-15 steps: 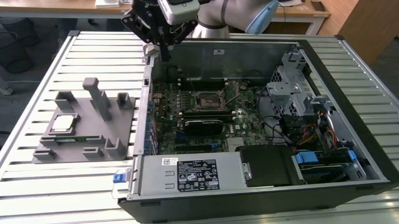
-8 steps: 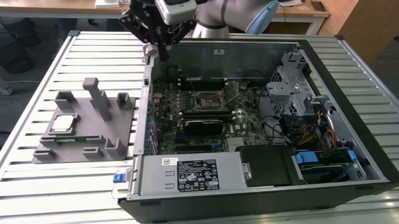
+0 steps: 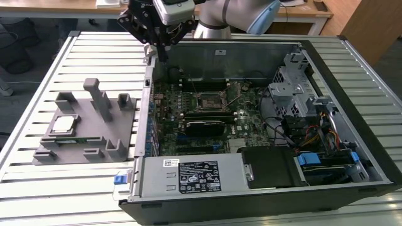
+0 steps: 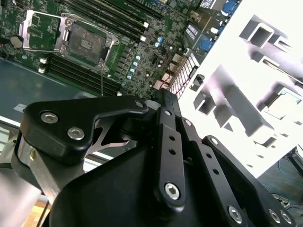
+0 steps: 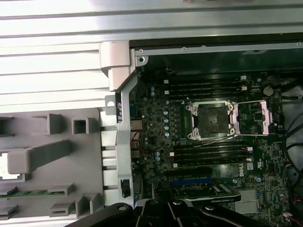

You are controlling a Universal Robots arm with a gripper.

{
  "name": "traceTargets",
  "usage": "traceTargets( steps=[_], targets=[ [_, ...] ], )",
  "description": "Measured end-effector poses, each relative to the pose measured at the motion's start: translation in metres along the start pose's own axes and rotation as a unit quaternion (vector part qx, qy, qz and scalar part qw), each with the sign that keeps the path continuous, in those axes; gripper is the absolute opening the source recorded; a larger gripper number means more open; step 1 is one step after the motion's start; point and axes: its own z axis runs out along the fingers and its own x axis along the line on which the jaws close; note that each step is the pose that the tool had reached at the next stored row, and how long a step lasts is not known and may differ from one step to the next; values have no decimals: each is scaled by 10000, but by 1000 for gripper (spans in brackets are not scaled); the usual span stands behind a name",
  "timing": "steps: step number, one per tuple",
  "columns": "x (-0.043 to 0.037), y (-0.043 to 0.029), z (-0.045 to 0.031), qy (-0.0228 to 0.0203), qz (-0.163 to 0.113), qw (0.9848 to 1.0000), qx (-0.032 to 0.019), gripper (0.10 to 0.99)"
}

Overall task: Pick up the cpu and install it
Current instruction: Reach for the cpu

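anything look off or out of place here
Nothing stands out. The silvery square cpu lies flat in its grey plastic holder, and the black motherboard socket sits open and empty, its metal lid swung aside.

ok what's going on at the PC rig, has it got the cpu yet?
Not yet. The arm's hand hangs over the far corner of the open PC case, on the exterior view's left. The cpu lies in the grey holder on the table beside the case, well apart from the hand. A memory stick sits in the same holder. On the motherboard, the socket has its frame swung open and nothing in it.
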Motion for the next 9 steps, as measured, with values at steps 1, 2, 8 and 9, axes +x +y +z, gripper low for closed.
traceTargets(
  steps=[1, 2, 8, 9],
  targets=[
    [6, 0, 0, 0, 0, 10000, 0, 106],
    [11, -1, 0, 0, 0, 10000, 0, 106],
    [40, -3, 0, 0, 0, 10000, 0, 106],
    [45, -3, 0, 0, 0, 10000, 0, 106]
  ],
)
